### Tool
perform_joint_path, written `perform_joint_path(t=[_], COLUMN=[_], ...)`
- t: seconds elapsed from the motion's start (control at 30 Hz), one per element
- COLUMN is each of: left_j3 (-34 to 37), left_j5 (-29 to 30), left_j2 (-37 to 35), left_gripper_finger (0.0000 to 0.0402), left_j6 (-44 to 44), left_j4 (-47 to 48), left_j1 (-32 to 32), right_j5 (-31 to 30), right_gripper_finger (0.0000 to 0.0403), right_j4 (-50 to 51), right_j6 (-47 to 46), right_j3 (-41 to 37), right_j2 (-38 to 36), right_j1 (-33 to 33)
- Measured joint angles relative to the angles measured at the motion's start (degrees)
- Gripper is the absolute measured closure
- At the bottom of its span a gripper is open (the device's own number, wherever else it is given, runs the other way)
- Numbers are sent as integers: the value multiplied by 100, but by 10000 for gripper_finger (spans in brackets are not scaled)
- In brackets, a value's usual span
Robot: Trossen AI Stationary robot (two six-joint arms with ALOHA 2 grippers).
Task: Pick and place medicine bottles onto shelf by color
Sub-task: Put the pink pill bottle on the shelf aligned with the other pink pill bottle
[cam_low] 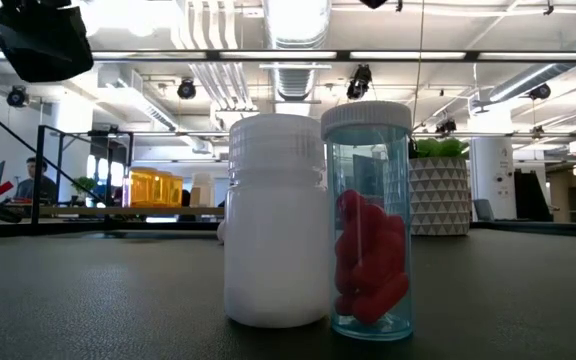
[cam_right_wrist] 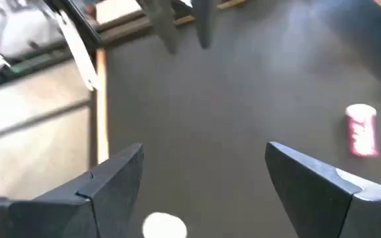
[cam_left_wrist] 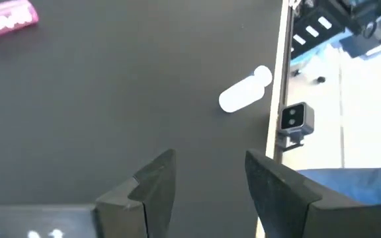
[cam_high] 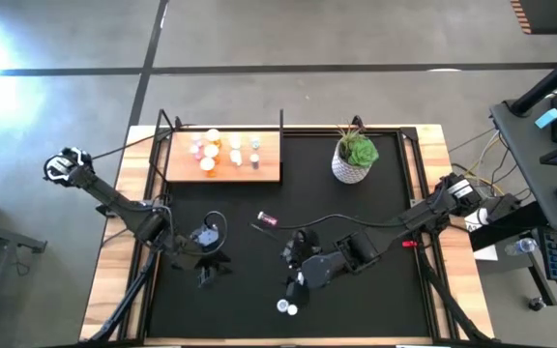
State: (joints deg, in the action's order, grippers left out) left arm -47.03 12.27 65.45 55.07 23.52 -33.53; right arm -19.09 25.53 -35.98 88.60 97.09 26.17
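white bottle (cam_low: 275, 222); clear bottle (cam_low: 369, 225), red pills; black mat (cam_high: 288, 232); pink bottle (cam_high: 267, 219).

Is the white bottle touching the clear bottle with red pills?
Touching: in the low view the white bottle and the clear bottle stand side by side with no gap visible.

High view straight down; low view at mat (cam_low: 88, 300) level; wrists close above mat

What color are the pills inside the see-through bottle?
Red, inside the clear bottle with a pale cap; the low view shows them best.
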Motion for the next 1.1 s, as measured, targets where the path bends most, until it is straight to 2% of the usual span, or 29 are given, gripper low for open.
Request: perform_joint_path(t=[0.2, 0.3, 0.4, 0.63, 0.87, 1.1], left_j3=[33, 4, -2, 11, 67, 79], left_j5=[-5, -4, -6, -150, -317, -310], left_j2=[-78, -78, -80, -179, -480, -781], left_gripper_finger=[237, 237, 237, 237, 237, 237], left_j6=[865, 916, 922, 928, 891, 904], left_j4=[10, 17, 17, 25, 53, 581], left_j1=[-1, 2, 3, 3, -1, 3], right_j5=[-354, -361, -440, -605, 445, 500], right_gripper_finger=[96, 96, 96, 101, 117, 124], right_j4=[1419, 1678, 1600, 1213, 385, 275], right_j6=[-150, 115, 509, 378, 588, 553], right_j3=[2, 0, 0, -7, -70, -15], right_j2=[32, 275, 529, 1038, 1704, 1962], right_j1=[-324, -529, -700, -1305, -1953, -2224])
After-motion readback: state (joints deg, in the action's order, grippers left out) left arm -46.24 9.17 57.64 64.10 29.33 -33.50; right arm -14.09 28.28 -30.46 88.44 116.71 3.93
